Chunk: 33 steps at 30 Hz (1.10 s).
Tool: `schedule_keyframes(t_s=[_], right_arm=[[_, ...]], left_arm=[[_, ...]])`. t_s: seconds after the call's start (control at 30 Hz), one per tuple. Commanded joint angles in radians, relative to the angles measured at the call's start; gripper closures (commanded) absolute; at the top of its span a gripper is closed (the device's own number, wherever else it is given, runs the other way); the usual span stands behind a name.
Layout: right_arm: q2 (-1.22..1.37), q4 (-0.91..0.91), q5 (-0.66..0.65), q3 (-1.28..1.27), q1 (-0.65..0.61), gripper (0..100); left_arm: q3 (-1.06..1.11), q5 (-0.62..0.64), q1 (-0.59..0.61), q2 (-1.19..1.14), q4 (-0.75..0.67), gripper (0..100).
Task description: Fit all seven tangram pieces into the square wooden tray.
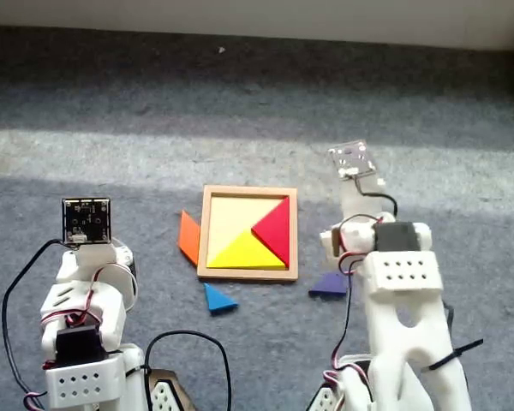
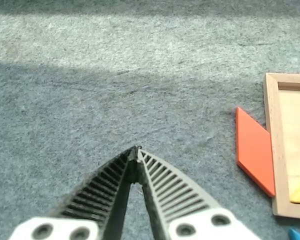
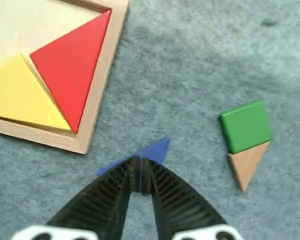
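Two arms: left arm [image 1: 86, 334] and right arm [image 1: 398, 282] stand at the near edge of a grey carpet [image 1: 240, 111], with the tray a little farther out, between them.
Left gripper [image 2: 136, 151]: fingers pressed together with nothing between them, above bare carpet, left of the orange parallelogram and apart from it.
Right gripper [image 3: 139, 162]: fingers pressed together and pinching nothing; the tips sit over one edge of the purple triangle, and whether they touch it cannot be told.
Tray [image 1: 204, 231]: square, pale wood, flat on the carpet.
Red triangle [image 1: 276, 229]: large, inside the tray, long edge along the right rim.
Yellow triangle [image 1: 240, 253]: large, inside the tray, long edge along the near rim, meeting the red triangle on a diagonal; pale tray floor shows in the far-left part.
Orange parallelogram [image 1: 188, 237]: on the carpet, lying against the outside of the tray's left rim.
Blue triangle [image 1: 218, 298]: small, on the carpet just near of the tray's near-left corner, not touching it.
Purple triangle [image 1: 330, 284]: on the carpet just right of the tray's near-right corner, beside the right arm.
Green square [image 3: 246, 126]: on the carpet, well apart from the tray.
Tan triangle [image 3: 246, 165]: small, its broad edge touching one side of the green square.
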<state>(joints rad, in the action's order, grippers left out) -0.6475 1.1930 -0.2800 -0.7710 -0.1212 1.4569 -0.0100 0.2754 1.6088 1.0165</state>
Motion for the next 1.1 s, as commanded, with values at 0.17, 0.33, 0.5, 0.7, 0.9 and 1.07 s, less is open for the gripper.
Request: schedule_keyframes(t_s=[0.17,0.33,0.5,0.7,0.9,1.07], right_arm=[[-0.027,-0.012,-0.114,0.042,0.357,71.8],[-0.027,-0.245,-0.114,-0.16,0.387,71.7],[-0.027,-0.42,-0.114,-0.312,0.386,71.7],[-0.025,-0.424,-0.058,-0.343,0.384,71.7],[-0.01,-0.426,-0.058,-0.341,0.36,71.7],[0.211,-0.461,-0.052,-0.237,0.358,71.7]], left_arm=[[-0.004,0.005,0.004,0.007,-0.003,100],[-0.001,0.005,0.004,0.007,-0.003,100],[0.008,0.005,0.004,0.007,-0.003,100],[0.01,0.005,0.004,0.007,-0.003,100],[0.01,0.005,0.004,0.007,-0.003,100],[0.01,0.005,0.004,0.007,-0.003,100]])
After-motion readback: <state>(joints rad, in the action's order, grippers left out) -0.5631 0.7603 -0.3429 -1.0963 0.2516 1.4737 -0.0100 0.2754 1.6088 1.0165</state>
